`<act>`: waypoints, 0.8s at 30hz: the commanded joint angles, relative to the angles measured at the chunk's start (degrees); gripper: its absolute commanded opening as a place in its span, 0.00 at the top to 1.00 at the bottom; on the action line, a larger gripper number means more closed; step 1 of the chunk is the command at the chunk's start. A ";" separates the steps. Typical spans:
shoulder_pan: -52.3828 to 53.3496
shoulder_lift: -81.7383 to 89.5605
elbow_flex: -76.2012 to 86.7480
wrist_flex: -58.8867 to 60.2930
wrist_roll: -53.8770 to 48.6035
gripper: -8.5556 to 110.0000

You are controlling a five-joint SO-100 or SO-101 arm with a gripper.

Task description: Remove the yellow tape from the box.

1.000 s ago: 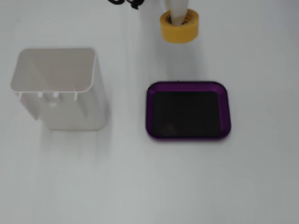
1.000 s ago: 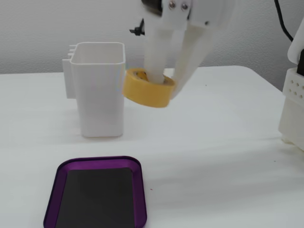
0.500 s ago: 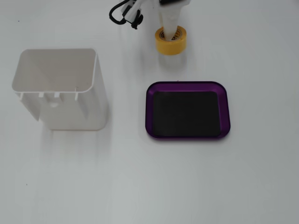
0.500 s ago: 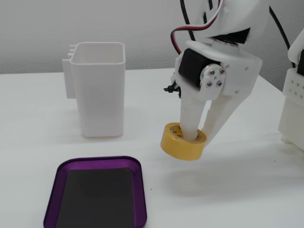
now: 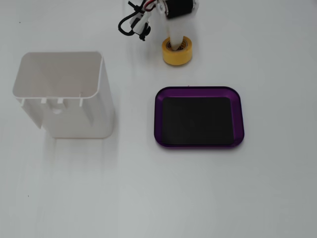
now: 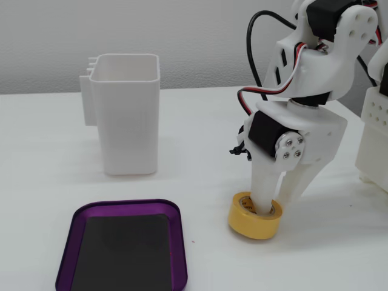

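While clamping yellow tape roll (image 6: pixel 254 216) (one finger inside core), gripper (image 6: pixel 276 203) down on table, beside purple tray (image 5: pixel 199 91).

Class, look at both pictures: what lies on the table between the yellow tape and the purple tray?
Nothing: only bare white table separates the tape from the tray, clear in both fixed views.

Taking the box (image 5: pixel 237 116) as landmark in the downward-looking fixed view: the yellow tape (image 5: pixel 177 53) lies on the table (image 5: pixel 148 198) just beyond its far left corner, outside it, apart from the rim. The gripper (image 5: pixel 174 39) stands over the tape, one finger (image 6: pixel 264 191) down inside the core, the other seemingly outside the roll. The white container (image 5: pixel 62 94) stands well to the box's left, and nothing lies in the box
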 commanded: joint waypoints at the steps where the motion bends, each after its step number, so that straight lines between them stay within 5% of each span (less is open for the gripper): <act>1: 0.18 1.23 0.00 -0.18 -0.09 0.90; 10: 0.18 1.76 -4.39 5.98 -0.18 0.77; 24: -0.09 8.79 -16.26 19.78 0.00 0.76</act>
